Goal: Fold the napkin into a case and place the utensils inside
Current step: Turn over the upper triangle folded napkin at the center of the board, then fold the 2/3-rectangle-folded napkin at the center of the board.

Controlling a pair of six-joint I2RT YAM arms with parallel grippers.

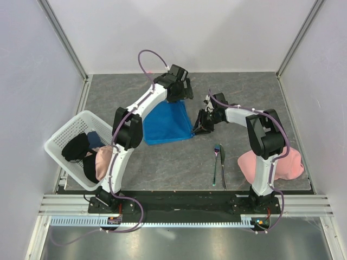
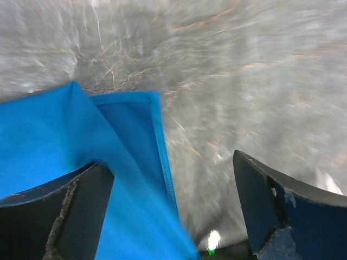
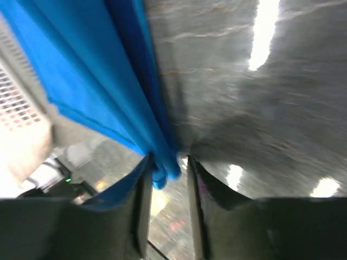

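The bright blue napkin [image 1: 167,123] lies flat mid-table, with a doubled layer showing at its corner [image 2: 124,135]. My left gripper [image 1: 185,89] hovers at its far right corner, open wide, with the hemmed edge [image 2: 162,157] running between the fingers [image 2: 81,206] untouched. My right gripper [image 1: 199,127] sits at the near right corner. It is open by a narrow gap [image 3: 168,158], and the bunched cloth corner [image 3: 162,173] rests against one finger. The utensils lie side by side to the front right: the fork [image 1: 216,162] and the knife [image 1: 223,172].
A white mesh basket [image 1: 59,135] at the left edge holds dark items and a pale pink cloth. Another pale pink cloth [image 1: 284,165] lies bunched behind the right arm. White walls enclose the grey table on three sides.
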